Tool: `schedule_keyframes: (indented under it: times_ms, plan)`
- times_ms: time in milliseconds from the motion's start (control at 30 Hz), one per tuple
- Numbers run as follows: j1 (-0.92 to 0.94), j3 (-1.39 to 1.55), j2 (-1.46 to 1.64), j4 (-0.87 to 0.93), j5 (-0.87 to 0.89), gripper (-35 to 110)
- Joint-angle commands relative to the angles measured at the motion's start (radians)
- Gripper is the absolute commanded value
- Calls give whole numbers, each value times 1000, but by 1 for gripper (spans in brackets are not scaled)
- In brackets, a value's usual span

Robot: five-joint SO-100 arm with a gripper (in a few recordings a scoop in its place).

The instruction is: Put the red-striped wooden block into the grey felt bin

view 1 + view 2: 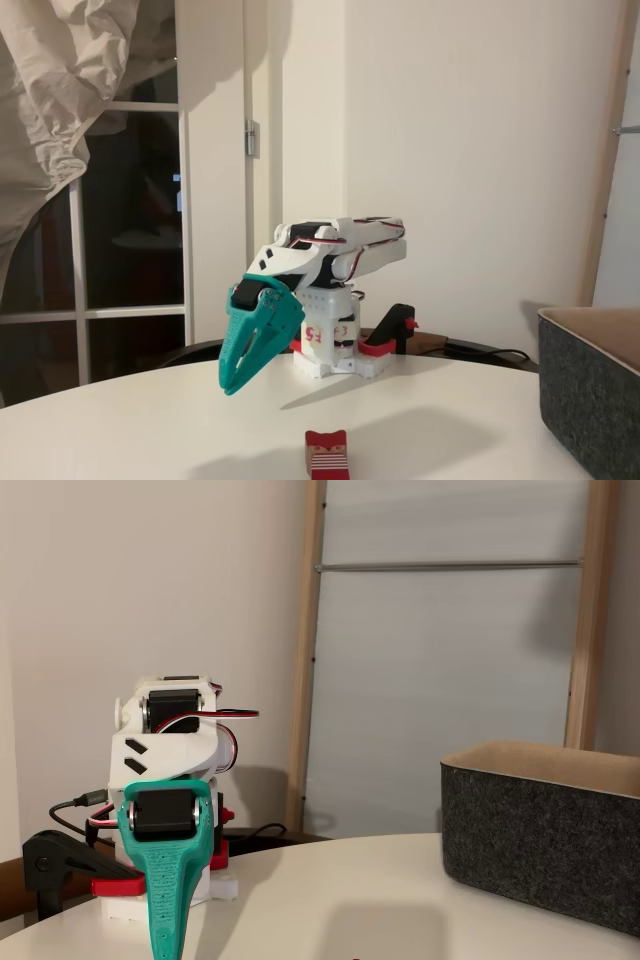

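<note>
The red-striped wooden block [327, 455] rests on the white table near the front edge, red on top with red and pale stripes on its face. My teal gripper [234, 386] hangs above the table to the block's left and behind it, pointing forward and only slightly down, its fingers together and empty. In a fixed view the gripper [165, 945] shows edge-on in front of the white arm. The grey felt bin [590, 385] stands at the right edge of the table, well apart from the block; it is large with a tan lining [545, 825].
The arm's white base [335, 350] with red clamp parts and a black clamp [398, 328] sits at the table's back. Cables [80, 805] trail behind it. A wall, a window and a wooden frame stand beyond the round table [150, 420].
</note>
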Motion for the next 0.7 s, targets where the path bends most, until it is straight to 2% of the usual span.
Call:
schedule_keyframes:
  times_ms: [0, 533, 667]
  plan:
    - [11, 12, 26, 2, 12, 0]
    - [12, -8, 25, -5, 15, 5]
    - [12, -60, 23, -5, 26, 2]
